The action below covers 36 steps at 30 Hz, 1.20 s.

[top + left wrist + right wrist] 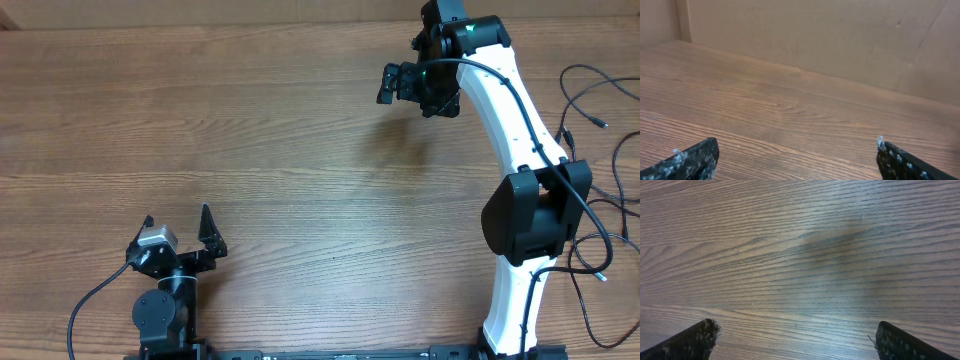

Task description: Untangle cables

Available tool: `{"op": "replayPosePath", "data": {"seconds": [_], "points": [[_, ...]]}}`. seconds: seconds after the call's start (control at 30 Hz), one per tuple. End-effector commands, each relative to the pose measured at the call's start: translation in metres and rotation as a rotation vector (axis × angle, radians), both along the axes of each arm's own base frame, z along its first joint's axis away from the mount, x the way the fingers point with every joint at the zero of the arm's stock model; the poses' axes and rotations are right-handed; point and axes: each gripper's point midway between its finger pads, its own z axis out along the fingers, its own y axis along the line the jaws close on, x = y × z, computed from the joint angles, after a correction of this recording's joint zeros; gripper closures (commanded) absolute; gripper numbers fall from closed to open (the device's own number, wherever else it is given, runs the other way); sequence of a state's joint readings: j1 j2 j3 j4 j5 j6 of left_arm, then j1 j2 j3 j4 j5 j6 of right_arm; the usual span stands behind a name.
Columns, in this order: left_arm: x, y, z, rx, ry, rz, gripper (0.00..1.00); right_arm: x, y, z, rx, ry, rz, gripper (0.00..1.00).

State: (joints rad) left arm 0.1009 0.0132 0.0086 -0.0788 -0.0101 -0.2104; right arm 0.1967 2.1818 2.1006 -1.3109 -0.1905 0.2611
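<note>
Thin black cables [598, 121] are strewn just right of the right arm [500, 120]; judged light, limp, best pinched mid-strand; jaws of left gripper [177, 222] and right gripper [383, 85] are spread open, empty.

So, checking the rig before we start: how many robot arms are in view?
2: the left arm folded at the near left edge, the right arm stretched toward the far right.

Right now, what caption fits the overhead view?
Left end effector and right end effector open and empty; thin black cables lie loose at the table's right edge.
</note>
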Motion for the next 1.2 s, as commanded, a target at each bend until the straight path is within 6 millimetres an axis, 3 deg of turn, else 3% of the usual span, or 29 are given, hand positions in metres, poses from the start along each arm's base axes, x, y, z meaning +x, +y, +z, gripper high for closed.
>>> {"op": "replayPosePath", "data": {"seconds": [0.0,0.27,0.33,0.4,1.17], "points": [[0.000,-0.006,0.001,-0.024,-0.011,-0.036,0.00,0.001,-0.002,0.017,-0.002,-0.044,0.000,0.00],[0.001,-0.015,0.024,0.038,-0.096,-0.090,0.00,0.001,-0.002,0.017,-0.002,-0.044,0.000,0.00],[0.001,-0.021,0.020,0.059,-0.083,-0.123,0.00,0.001,-0.002,0.017,-0.002,-0.044,0.000,0.00],[0.001,-0.024,0.001,0.054,-0.007,-0.136,0.00,0.001,-0.002,0.017,-0.002,-0.044,0.000,0.00],[0.001,-0.030,0.001,0.210,0.002,-0.153,0.00,0.001,-0.002,0.017,-0.002,-0.044,0.000,0.00]]}}
